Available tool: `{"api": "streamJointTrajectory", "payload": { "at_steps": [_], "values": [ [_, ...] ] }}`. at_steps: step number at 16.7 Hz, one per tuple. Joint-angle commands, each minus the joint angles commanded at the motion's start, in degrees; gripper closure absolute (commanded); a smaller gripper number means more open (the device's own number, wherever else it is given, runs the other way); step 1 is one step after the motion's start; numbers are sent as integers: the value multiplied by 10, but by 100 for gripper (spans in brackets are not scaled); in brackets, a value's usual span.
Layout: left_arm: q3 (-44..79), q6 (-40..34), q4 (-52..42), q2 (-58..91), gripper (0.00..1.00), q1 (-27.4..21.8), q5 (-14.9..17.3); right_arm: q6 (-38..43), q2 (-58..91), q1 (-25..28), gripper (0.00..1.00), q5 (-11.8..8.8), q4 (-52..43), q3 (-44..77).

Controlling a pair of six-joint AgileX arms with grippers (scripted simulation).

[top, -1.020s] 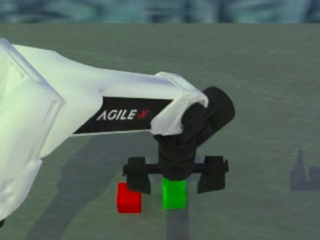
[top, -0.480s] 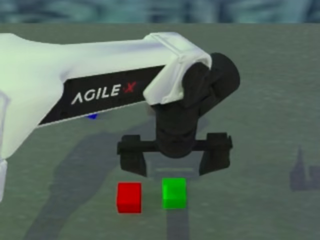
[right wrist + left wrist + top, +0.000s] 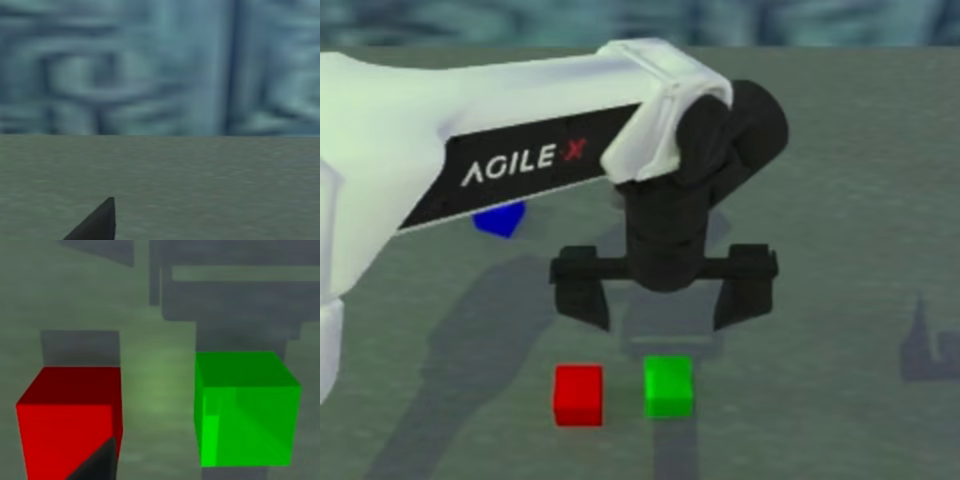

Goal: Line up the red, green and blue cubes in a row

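The red cube and the green cube sit side by side near the front of the table, a small gap between them. The blue cube lies farther back on the left, partly hidden under my left arm. My left gripper hangs open just behind and above the green cube, holding nothing. In the left wrist view the red cube and the green cube lie below, with one dark fingertip in front of the red one. The right arm is out of the top view. Its wrist view shows one fingertip over bare table.
The grey-green table stretches back to a blurred blue backdrop. A dark shadow falls on the table's right side. My left arm spans the left half of the top view.
My left gripper has lifted and drawn back from the green cube, which stays beside the red one. As the arm moved, the blue cube came into view beneath it.
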Motion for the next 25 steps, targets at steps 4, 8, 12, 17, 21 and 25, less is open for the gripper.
{"api": "streamJointTrajectory", "payload": {
  "at_steps": [4, 8, 12, 17, 21, 25],
  "values": [
    [81, 118, -30, 58, 0, 74, 1, 0, 0, 0, 0, 0, 0, 0],
    [179, 287, -67, 127, 0, 171, 3, 0, 0, 0, 0, 0, 0, 0],
    [268, 444, -97, 185, 0, 267, 5, 0, 0, 0, 0, 0, 0, 0],
    [327, 531, -112, 217, 0, 330, 6, 0, 0, 0, 0, 0, 0, 0],
    [325, 530, -111, 214, 0, 328, 6, 0, 0, 0, 0, 0, 0, 0],
    [289, 530, -69, 224, 0, 329, 6, 0, 0, 0, 0, 0, 0, 0]
  ]
}}
